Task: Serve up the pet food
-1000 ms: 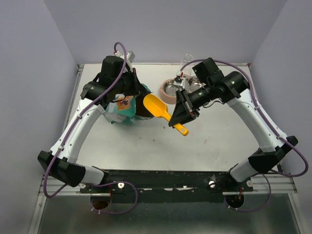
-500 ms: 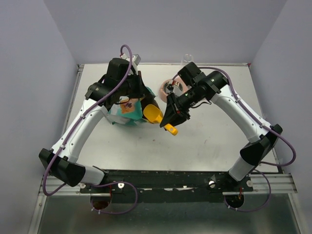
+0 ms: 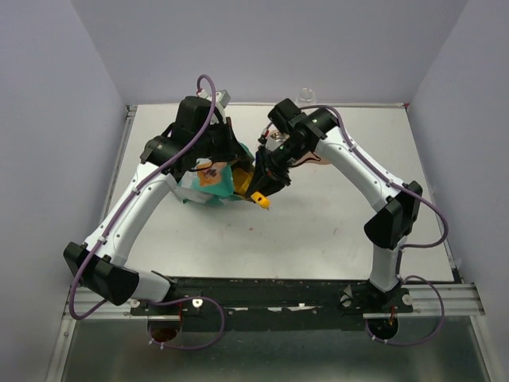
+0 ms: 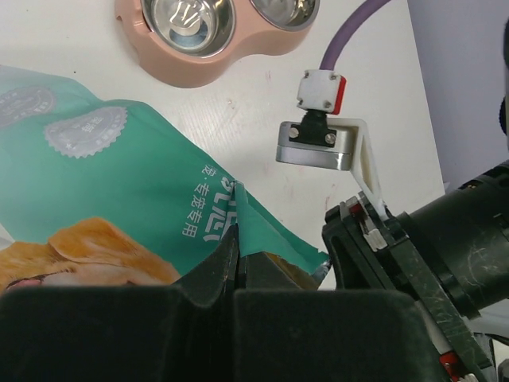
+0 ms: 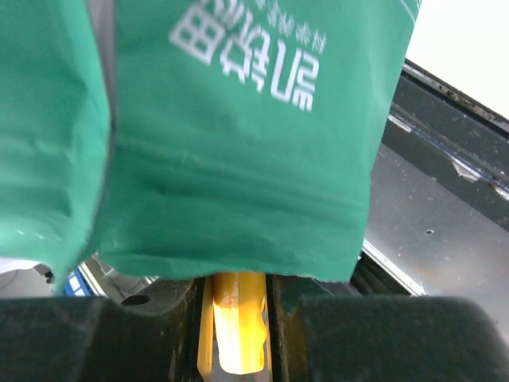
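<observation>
Since the right gripper [image 5: 235, 306] pinches the scoop [image 3: 260, 199], its head hidden by the bag [image 4: 119, 183]: a hard dig could topple the bag.
Left gripper [image 4: 237, 274]: pressed together on the bag's rim; a slip closes the mouth.
Pet food: unseen, presumably in the bag; bowl [image 4: 183, 76] shows none.

Scoop [image 3: 261, 200] in bag [image 3: 208, 185], bowl [image 4: 187, 76] behind

The teal bag [image 4: 135, 175] carries a slanting line of small white Chinese characters, seemingly ending in 专用. The silver scalloped seal [image 4: 86, 131] above it holds print too fine to read. In the right wrist view the bag [image 5: 238, 159] shows large white Chinese characters upside down, not clearly legible.
</observation>
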Controlling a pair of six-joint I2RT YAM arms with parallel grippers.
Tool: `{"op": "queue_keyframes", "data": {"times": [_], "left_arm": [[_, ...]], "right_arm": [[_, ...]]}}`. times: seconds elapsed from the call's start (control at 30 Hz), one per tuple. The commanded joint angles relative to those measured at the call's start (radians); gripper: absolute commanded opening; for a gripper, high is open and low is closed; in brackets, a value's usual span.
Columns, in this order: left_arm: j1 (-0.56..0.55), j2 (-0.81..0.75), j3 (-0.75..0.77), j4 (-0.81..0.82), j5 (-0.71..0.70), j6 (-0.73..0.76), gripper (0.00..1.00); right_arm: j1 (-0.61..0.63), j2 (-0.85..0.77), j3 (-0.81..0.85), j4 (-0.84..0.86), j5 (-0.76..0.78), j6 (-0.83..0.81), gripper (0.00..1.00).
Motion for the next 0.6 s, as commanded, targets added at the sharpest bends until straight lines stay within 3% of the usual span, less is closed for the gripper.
{"op": "queue_keyframes", "data": {"times": [0.0,0.57], "left_arm": [[-0.010,-0.025,0.040,0.073,0.042,-0.020,0.00],[-0.010,-0.011,0.029,0.035,-0.004,-0.018,0.00]], "right_arm": [[0.003,0.063,0.060,-0.074,0.021,0.000,0.01],[-0.002,0.235,0.111,0.106,0.147,-0.027,0.01]]}}
